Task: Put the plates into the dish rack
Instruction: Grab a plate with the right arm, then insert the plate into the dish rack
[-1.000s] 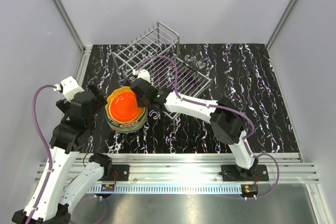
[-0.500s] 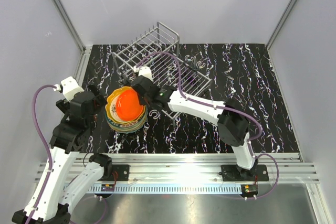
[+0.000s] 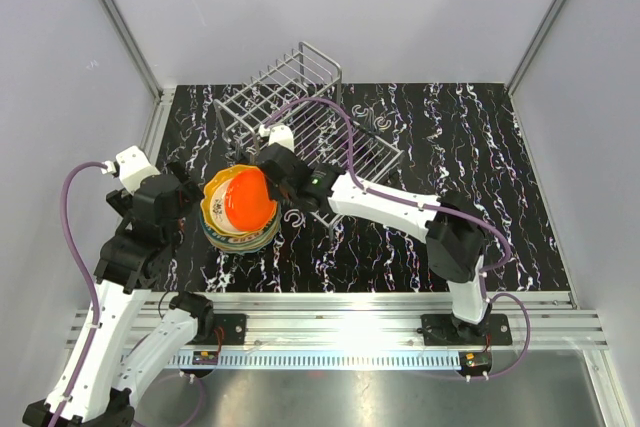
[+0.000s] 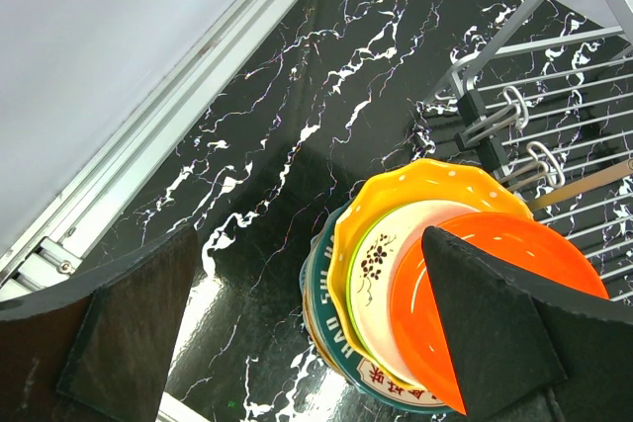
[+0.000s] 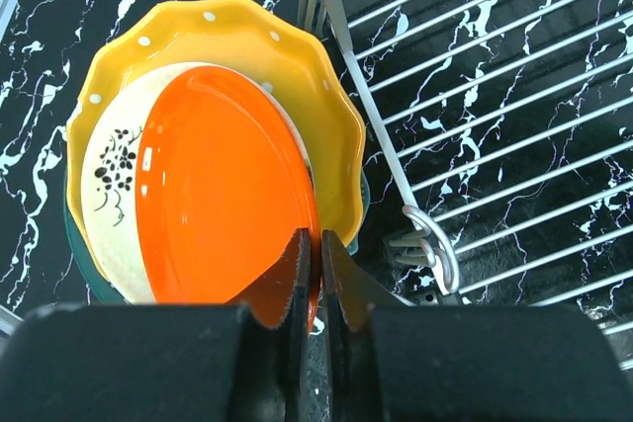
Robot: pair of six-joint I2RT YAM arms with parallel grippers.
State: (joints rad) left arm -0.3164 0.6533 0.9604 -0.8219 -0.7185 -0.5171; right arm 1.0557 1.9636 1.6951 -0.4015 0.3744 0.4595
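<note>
At left-centre of the table (image 3: 480, 147), I see the right gripper (image 5: 315, 244) with its jaws pinching the right rim of the orange plate (image 5: 227, 195). That plate is tilted up off the stack of plates (image 3: 240, 235), which stands just left of the dish rack (image 3: 300, 107). The left gripper (image 4: 307, 323) hangs at the stack's left side, jaws spread wide and holding nothing.

Hazards, as I judge them:
- The grip covers only a thin strip of glazed rim. The plate could pivot or slip out if swung quickly.
- The rack's wire edge and hook (image 5: 435, 249) sit close to the gripped rim. A low lift could catch them.
- The cream flowered plate (image 5: 114, 185) and the yellow dotted plate (image 5: 247, 37) lie directly beneath. A dragging edge could shift them.

The table surface is glossy black with white veining, so a dropped plate would slide. Plain pale walls (image 3: 350, 7) enclose the left, far and right sides, and an aluminium rail (image 3: 340, 322) runs along the near edge.
</note>
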